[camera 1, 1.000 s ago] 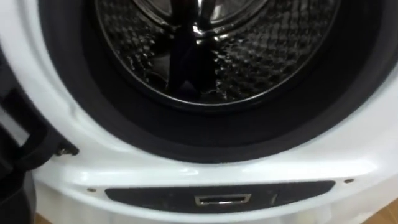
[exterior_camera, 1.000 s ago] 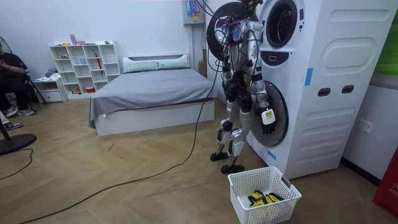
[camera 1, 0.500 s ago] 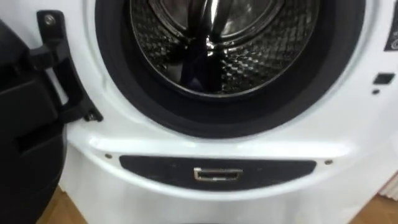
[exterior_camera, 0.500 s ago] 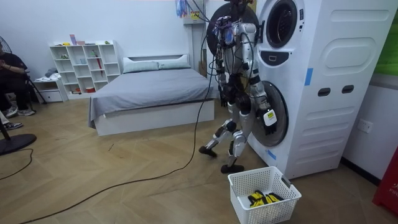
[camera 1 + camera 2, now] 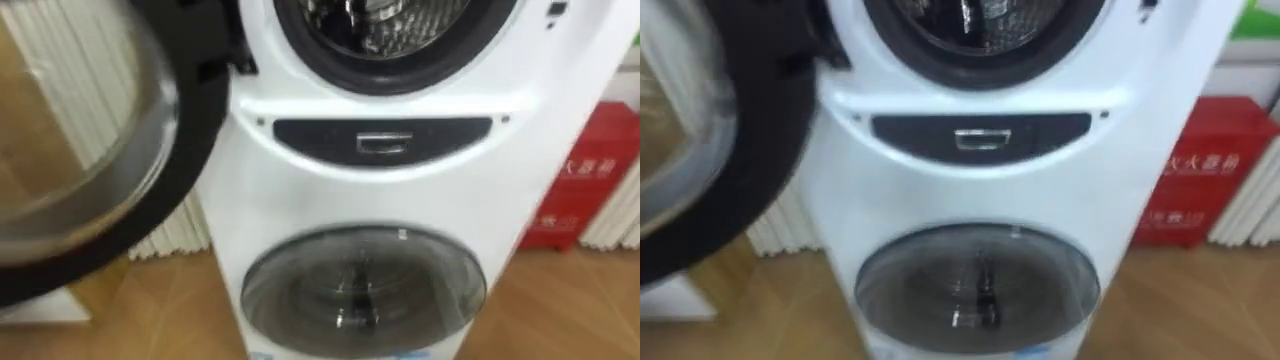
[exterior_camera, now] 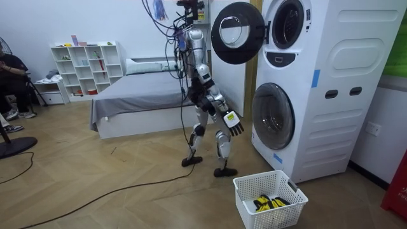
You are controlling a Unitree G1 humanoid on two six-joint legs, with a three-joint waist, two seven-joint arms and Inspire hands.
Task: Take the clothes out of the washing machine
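- Hanging beside the robot's thigh in the room view, the right hand [image 6: 232, 123] has its fingers loosely spread. As far as that distance lets me tell, they hold nothing.
- The robot stands on the pale wooden floor [image 6: 95, 184] between the grey-covered bed [image 6: 152, 95] and the white stacked washing machine [image 5: 300, 100]. It faces the machine, and I judge the opening to be beyond its reach.
- Small yellow-and-black clothes [image 6: 268, 203] lie in the white slatted plastic basket [image 6: 254, 215], which sits on the floor just beside the machine's foot.
- The round dark-rimmed glass door [image 5: 90, 150] of the upper unit hangs open on the robot's left. The visible arc of the dimpled steel drum [image 5: 385, 25] shows bare metal, and the lower round glass door [image 5: 362, 285] is closed.
- Any garment in the drum should be light, limp and easy to crush. If damp, it will be heavier and cling to the steel.
- Bunching a fold near its middle is safer than pinching an edge, which could slip or snag on the door seal.
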